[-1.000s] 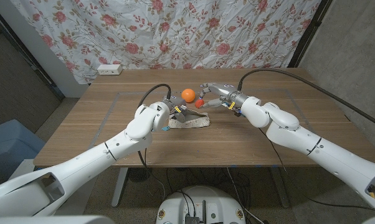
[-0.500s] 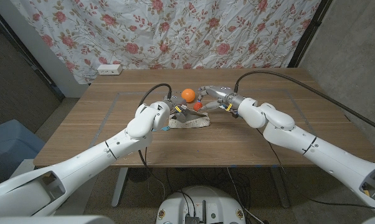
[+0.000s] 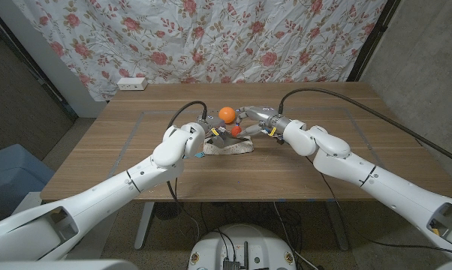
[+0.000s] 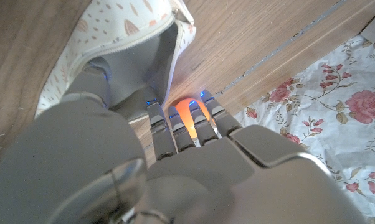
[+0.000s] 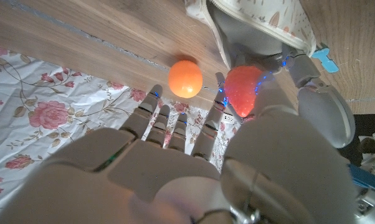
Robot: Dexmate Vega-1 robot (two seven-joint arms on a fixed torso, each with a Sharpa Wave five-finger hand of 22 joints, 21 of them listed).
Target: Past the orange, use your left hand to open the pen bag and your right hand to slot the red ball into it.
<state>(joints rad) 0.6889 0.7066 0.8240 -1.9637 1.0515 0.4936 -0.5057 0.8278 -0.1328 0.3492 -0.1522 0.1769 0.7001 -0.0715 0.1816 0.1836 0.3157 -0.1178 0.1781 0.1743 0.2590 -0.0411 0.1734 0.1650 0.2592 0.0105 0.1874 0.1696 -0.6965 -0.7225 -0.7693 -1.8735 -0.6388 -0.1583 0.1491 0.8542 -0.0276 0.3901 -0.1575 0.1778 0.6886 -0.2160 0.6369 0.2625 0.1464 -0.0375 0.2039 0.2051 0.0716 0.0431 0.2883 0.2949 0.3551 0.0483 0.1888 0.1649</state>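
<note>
The red ball (image 5: pixel 243 88) is pinched between the thumb and a finger of the right hand (image 5: pixel 194 162), the remaining fingers spread toward the orange (image 5: pixel 185 78). Just beyond the ball, the open mouth of the pen bag (image 5: pixel 262 25) is seen, its zip edge gaping. In the head view the right hand (image 3: pixel 257 122) is placed beside the orange (image 3: pixel 227 114), with the red ball (image 3: pixel 236 130) carried over the pen bag (image 3: pixel 230 145).

The bag's mouth is held open by the left hand (image 4: pixel 144 162); the thumb is pushed inside the pen bag (image 4: pixel 128 37), and the other fingers reach to the orange (image 4: pixel 186 115) behind it.

The ball is judged light, slightly soft and textured, so a fingertip pinch across its middle should be enough. The bag is judged thin, limp fabric, likely to collapse unless its zip lip is kept spread.
</note>
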